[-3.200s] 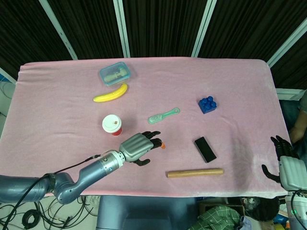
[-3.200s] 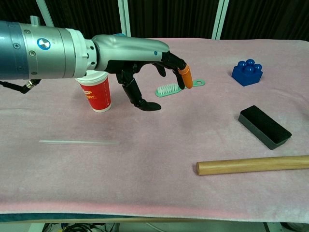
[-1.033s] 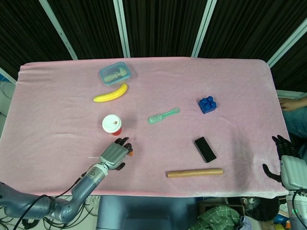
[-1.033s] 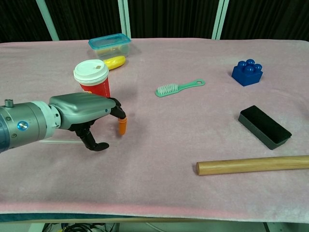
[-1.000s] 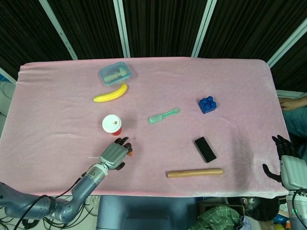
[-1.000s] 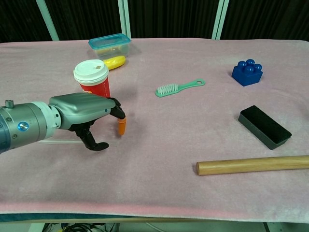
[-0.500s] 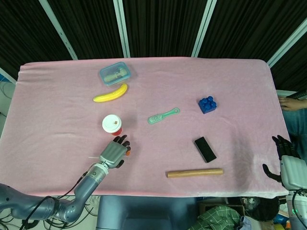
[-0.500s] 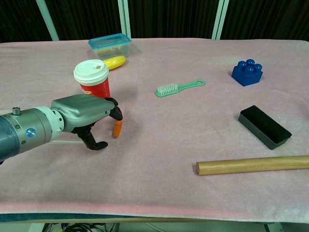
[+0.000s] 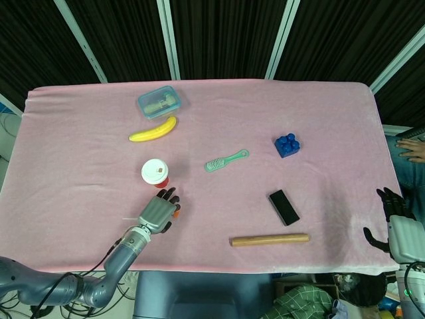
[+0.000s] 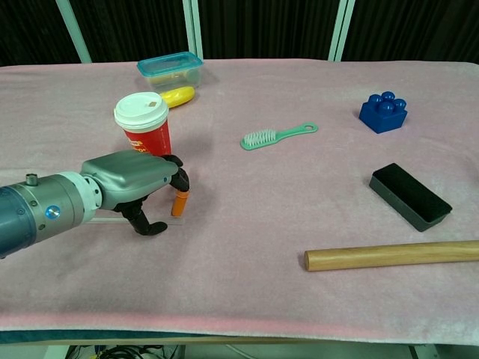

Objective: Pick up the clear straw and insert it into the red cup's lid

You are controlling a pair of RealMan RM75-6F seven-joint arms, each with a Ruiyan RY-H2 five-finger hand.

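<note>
The red cup (image 10: 148, 133) with its white lid (image 9: 154, 170) stands upright at the left, about midway between front and back, on the pink cloth. The clear straw (image 10: 171, 219) lies flat on the cloth just in front of the cup, mostly hidden under my left hand (image 10: 138, 182). That hand hovers low over the straw, fingers curled down and apart, with an orange-capped fingertip (image 10: 179, 202) at the straw's right end. Nothing is held in it. In the head view the left hand (image 9: 159, 212) sits just below the cup. My right hand (image 9: 400, 229) hangs open past the table's front right corner.
A banana (image 9: 153, 129) and a clear food box (image 9: 159, 101) lie behind the cup. A green brush (image 10: 278, 136) is at the centre, a blue block (image 10: 383, 111) at far right, a black box (image 10: 410, 196) nearer, and a wooden rod (image 10: 393, 254) lies near the front edge.
My left hand has come from right of the cup to in front of it and sunk lower, bringing the orange fingertip down to the straw's right end. The right hand has stayed still.
</note>
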